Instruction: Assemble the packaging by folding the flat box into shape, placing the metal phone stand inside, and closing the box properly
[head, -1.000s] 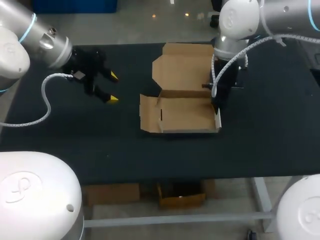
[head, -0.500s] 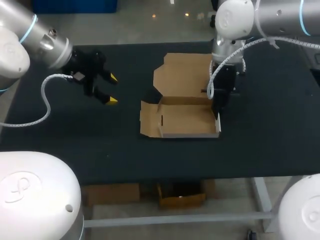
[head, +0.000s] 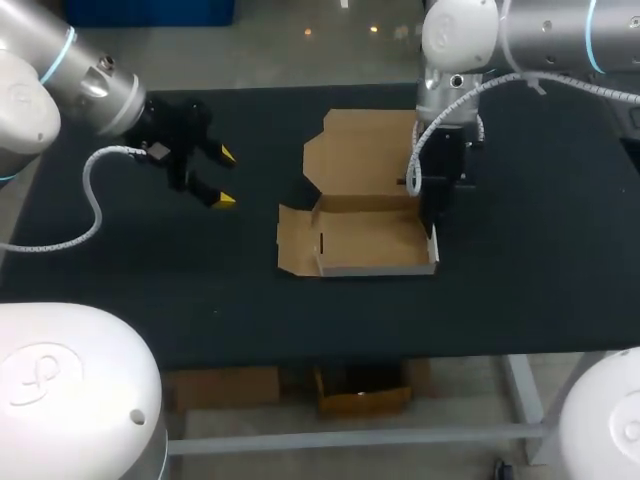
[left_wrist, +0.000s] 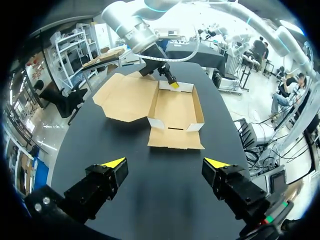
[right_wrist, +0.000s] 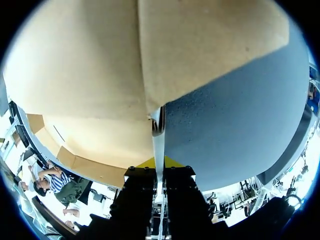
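Note:
The brown cardboard box (head: 365, 235) lies mid-table, its tray walls partly raised and its lid (head: 360, 150) flat behind it. A loose flap (head: 295, 240) lies flat at the tray's left end. My right gripper (head: 432, 218) points down at the tray's right end, shut on the thin white-edged side wall (right_wrist: 158, 131). In the right wrist view the fingertips (right_wrist: 150, 163) pinch that wall, with the cardboard (right_wrist: 100, 75) to one side. My left gripper (head: 226, 177) hovers open and holds nothing, well left of the box. From the left wrist, the box (left_wrist: 175, 107) lies ahead of the open left gripper (left_wrist: 165, 162).
The black table (head: 520, 280) stretches wide on both sides of the box. Its front edge (head: 400, 355) runs a short way in front of the tray. In the left wrist view the right arm (left_wrist: 145, 40) comes down onto the box's far end.
My right arm has drifted slightly left with the side wall in its grip. The box has slid a little left with it. The left arm has stayed put.

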